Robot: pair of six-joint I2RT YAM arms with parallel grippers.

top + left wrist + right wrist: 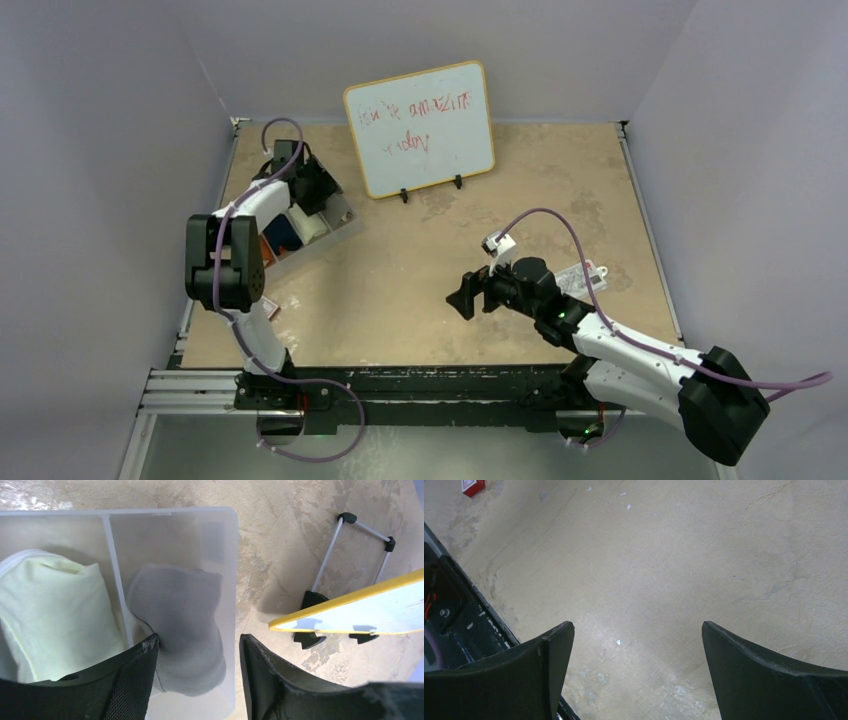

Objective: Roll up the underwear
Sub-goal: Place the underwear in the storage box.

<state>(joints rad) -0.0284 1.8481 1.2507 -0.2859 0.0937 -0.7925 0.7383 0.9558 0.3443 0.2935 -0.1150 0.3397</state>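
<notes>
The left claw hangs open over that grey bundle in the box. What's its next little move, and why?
Probably lift the left gripper straight up, clear of the bin: its jaws stand open, and the grey roll already sits in its compartment beside the cream roll. The right gripper is open and holds nothing.

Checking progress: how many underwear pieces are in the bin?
4, all in the bin: orange, navy and cream side by side, grey in the end compartment below the left gripper. Its arm may hide more.
</notes>
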